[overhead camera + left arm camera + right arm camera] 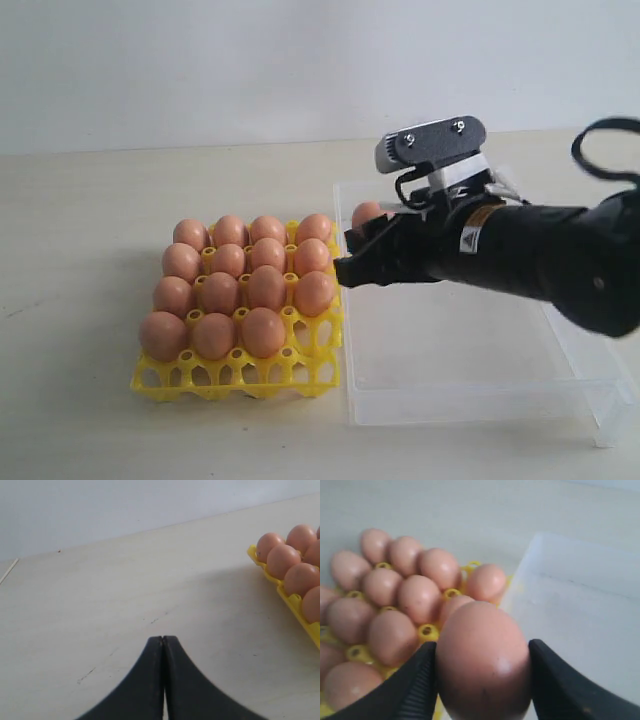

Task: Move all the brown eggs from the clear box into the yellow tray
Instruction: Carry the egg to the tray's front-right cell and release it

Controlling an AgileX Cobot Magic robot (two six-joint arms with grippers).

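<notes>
Brown egg (482, 660) | gripped between right fingers (417, 687), at clear box (480, 405) rim | left fingers (145, 690) pressed together

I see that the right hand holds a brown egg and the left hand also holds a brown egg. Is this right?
Not quite. The right hand does hold a brown egg, but the left hand holds nothing: it is shut, empty, above the table, as the left wrist view shows.

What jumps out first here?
The right gripper clamps one brown egg at the edge of the clear box nearest the yellow tray. That tray is nearly packed with brown eggs, with the front row and one cup behind it free.
</notes>
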